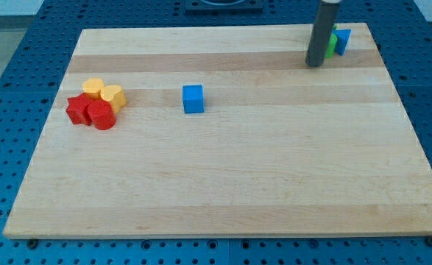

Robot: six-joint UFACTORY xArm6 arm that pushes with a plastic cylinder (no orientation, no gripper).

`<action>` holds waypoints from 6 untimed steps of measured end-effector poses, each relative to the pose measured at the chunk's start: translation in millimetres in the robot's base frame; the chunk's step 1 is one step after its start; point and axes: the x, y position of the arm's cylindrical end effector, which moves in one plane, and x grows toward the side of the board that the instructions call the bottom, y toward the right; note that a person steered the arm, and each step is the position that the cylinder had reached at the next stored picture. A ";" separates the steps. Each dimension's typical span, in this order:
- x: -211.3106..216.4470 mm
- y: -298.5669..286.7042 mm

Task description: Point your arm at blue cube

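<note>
The blue cube [193, 99] sits on the wooden board, left of the middle in the upper half. My tip [315, 64] is at the lower end of the dark rod, near the board's top right, far to the right of the blue cube. It stands just left of a green block [332, 43] and a second blue block [342, 40], the green one partly hidden behind the rod.
At the left of the board [223, 191] is a tight cluster: a yellow block [93, 87], a yellow cylinder [112, 96], a red star-like block [76, 109] and a red cylinder [101, 115]. Blue perforated table surrounds the board.
</note>
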 end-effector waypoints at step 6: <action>125.0 -215.9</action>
